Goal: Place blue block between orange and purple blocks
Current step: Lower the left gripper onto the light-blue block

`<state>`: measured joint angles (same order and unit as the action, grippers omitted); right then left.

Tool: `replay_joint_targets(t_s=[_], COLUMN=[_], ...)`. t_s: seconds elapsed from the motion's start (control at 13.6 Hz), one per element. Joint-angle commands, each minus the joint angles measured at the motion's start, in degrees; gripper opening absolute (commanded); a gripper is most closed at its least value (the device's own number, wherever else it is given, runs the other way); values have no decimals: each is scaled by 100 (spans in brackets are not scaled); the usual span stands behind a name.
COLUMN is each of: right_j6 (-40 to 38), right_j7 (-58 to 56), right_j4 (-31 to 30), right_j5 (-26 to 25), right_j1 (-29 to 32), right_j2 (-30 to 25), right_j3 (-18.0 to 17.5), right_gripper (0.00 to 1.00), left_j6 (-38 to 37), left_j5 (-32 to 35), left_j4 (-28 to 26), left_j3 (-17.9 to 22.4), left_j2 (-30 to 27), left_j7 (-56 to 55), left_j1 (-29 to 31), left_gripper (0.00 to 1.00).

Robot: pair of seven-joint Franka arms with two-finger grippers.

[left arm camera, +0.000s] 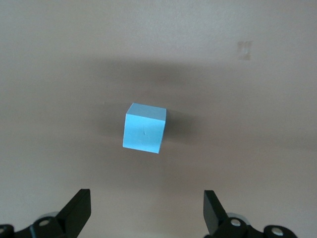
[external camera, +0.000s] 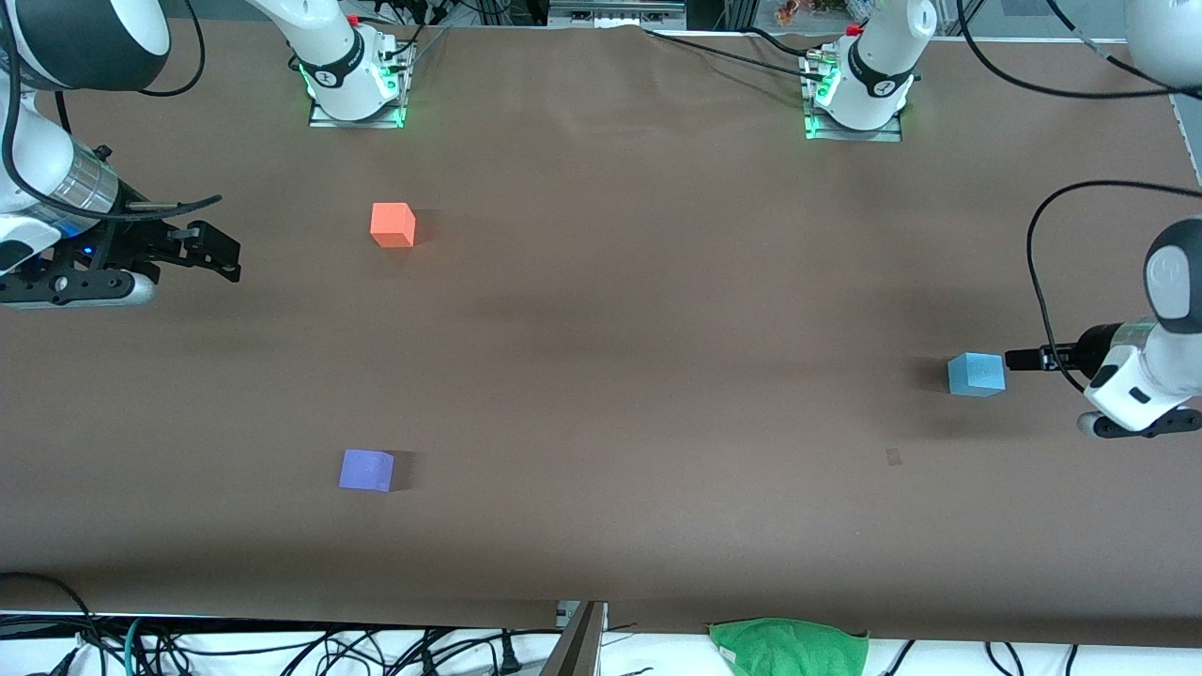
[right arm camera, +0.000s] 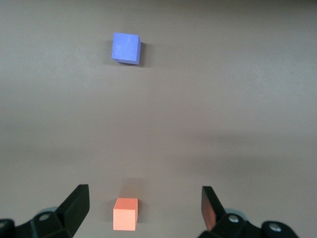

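at the left edge of the front view, the right gripper (external camera: 221, 255) hangs over the table (external camera: 639, 282) at mid-height of the frame; its wrist view shows the fingers (right arm camera: 74, 206) spread wide with nothing between them. the orange block (external camera: 392, 224) sits in the upper left of the front frame, and the purple block (external camera: 366, 469) lies below it in the lower left, nearer the camera, the two well apart. the blue block (external camera: 977, 374) rests on the table at the right of the frame, just beside the left gripper (external camera: 1019, 359). it is a cube (no long axis to speak of), turned slightly askew to the table edges. the left wrist view shows the block (left arm camera: 144, 128) ahead of open, empty fingers (left arm camera: 77, 210).
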<state>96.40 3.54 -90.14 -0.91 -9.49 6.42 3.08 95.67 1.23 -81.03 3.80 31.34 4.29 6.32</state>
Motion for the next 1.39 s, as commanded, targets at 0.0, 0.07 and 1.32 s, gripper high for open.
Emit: replay_joint_targets(t_s=[0.0,0.07,1.32], right_j6=[-7,-16,2], right_j7=[-73,-73,-73], right_j4=[6,6,6], right_j5=[11,11,11], right_j1=[27,35,27], right_j2=[-27,-27,-27], right_j3=[-17,-17,-17], right_gripper=[100,100,100], left_j6=[310,503,1815], left_j5=[44,44,-378], left_j4=[0,-18,-1213], left_j3=[-20,-29,-64], left_j2=[372,530,769], left_j7=[431,562,1442], left_j1=[80,150,344], left_gripper=[100,100,100])
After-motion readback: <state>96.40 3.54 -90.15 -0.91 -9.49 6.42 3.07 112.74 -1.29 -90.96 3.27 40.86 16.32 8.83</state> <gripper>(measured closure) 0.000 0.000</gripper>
